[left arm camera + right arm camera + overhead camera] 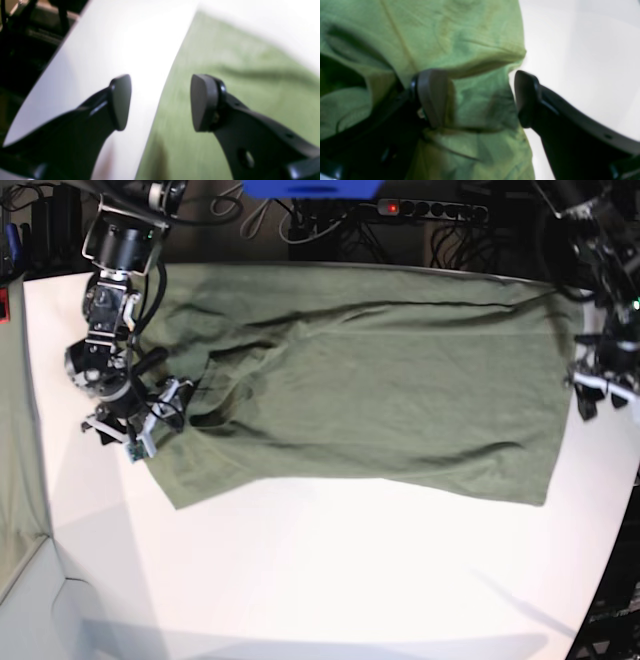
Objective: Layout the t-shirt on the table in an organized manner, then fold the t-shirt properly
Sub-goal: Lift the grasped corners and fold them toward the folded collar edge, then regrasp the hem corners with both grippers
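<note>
Bare white table (320, 580) is taking up the near part of the base view, smooth and matte, its edge curving away at the right.

Beyond that, the t-shirt (370, 380) is lying spread across the far half of the table, olive green, mostly flat, with long shallow creases running across the body. Its straight hem end is sitting at the right of the base view; the opposite end is looking bunched and folded under around the sleeve area.

The right gripper (482, 100) is hovering over that bunched end, jaws standing apart. One dark rubbery pad (432, 97) is pressing against a rumpled fold of cloth; the other pad is sitting just off the shirt edge over white tabletop. A seam line and soft cotton wrinkles are showing close up. Nothing is pinched between the pads.

The left gripper (160, 102) is hanging at the hem end, partly open and holding nothing, one rounded black pad over the table, the other over green fabric, the shirt's straight edge running between them. The picture is blurring here.

Farthest back, dark cables (300, 220) and a power strip (430, 210) are lying behind the table.
</note>
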Robot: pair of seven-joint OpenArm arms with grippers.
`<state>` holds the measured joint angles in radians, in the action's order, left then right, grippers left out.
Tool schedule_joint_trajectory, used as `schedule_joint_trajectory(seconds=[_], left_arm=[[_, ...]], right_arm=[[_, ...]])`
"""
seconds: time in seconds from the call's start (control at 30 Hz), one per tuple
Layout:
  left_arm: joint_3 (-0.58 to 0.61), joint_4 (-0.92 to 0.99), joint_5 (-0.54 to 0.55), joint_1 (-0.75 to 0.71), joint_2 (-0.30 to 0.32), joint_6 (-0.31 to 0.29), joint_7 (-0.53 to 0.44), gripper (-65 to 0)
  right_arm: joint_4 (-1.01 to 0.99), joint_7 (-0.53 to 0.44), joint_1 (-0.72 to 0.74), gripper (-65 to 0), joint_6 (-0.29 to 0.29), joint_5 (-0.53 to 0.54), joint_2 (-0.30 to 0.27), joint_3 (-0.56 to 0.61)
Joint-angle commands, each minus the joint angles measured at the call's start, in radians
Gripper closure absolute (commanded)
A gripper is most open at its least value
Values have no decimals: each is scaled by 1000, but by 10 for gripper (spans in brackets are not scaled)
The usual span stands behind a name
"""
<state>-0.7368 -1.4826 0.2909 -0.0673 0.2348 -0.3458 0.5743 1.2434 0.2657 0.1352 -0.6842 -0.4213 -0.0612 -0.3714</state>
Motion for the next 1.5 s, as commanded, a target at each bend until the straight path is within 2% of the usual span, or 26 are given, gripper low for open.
schedule_joint_trajectory(seconds=[0.0,0.2,0.33,0.53,0.77,0.9,1.27,1.33,1.47], left_arm=[[-2,43,-29,62,18,-3,-12,-367],[6,374,-239,349,19,-8,-15,-367],[102,552,-310,456,41,-9,-53,-367],[271,744,-321,508,53,3,-274,-367],[282,949,-321,559,91,3,-380,-367],[283,959,-322,573,108,3,-389,-367],[283,1006,-322,573,100,3,-389,-358],[283,1035,-322,574,100,3,-392,-325],[283,1040,-318,573,100,3,-394,-186]], right_arm=[[0,45,4,-423,-14,-38,-4,1],[2,45,4,-423,-14,-38,-4,4],[2,45,-6,-423,-14,-38,-4,2],[0,45,-6,-423,-14,-38,-2,1],[6,45,-6,-423,-14,-40,-6,1],[5,45,-6,-423,-14,-40,-6,1],[-1,45,-1,-419,-14,-40,-2,1],[-1,45,2,-419,-14,-40,-2,4],[-1,45,4,-419,-14,-40,-2,5]])
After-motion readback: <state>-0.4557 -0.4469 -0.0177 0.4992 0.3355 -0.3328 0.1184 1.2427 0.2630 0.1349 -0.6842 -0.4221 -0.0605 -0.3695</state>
